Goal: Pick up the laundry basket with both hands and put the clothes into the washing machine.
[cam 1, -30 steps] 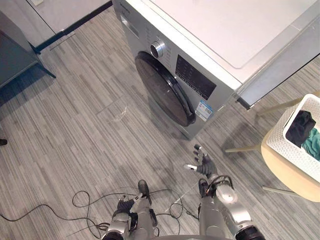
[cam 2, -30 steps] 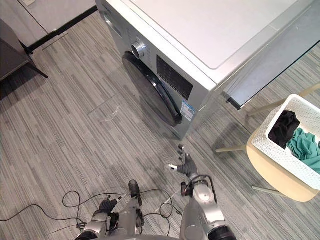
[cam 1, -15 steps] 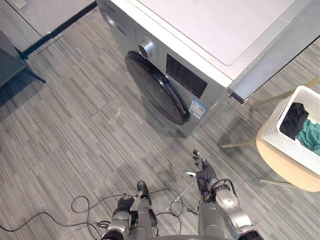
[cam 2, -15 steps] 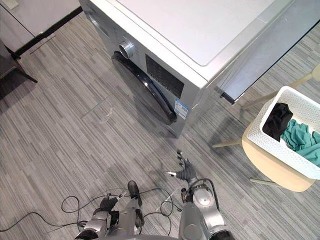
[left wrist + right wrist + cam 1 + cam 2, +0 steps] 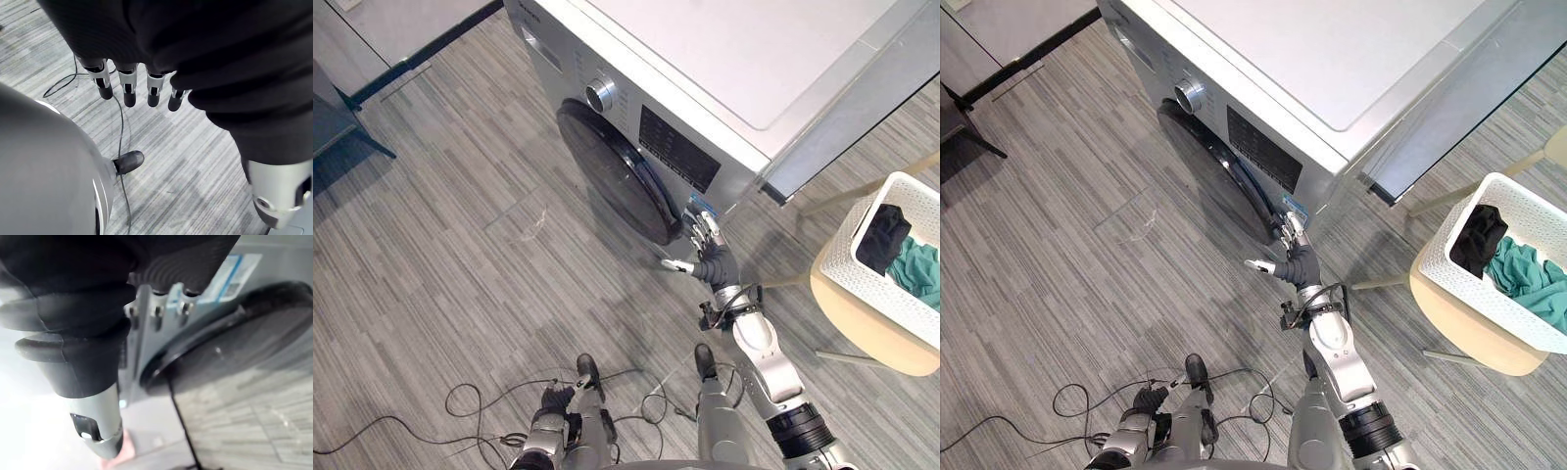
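Basket (image 5: 1489,305) — black garment (image 5: 1482,238), teal garment (image 5: 1528,284) inside | washer door (image 5: 1219,174) shut

A home laundry area. A front-loading washing machine (image 5: 677,149) stands on grey plank floor (image 5: 460,264); to its right a white laundry basket (image 5: 869,284) holds clothes (image 5: 913,269)

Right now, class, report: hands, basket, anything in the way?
Right hand open at washing machine door, door shut. Left hand open, low. Laundry basket on stool, unheld.
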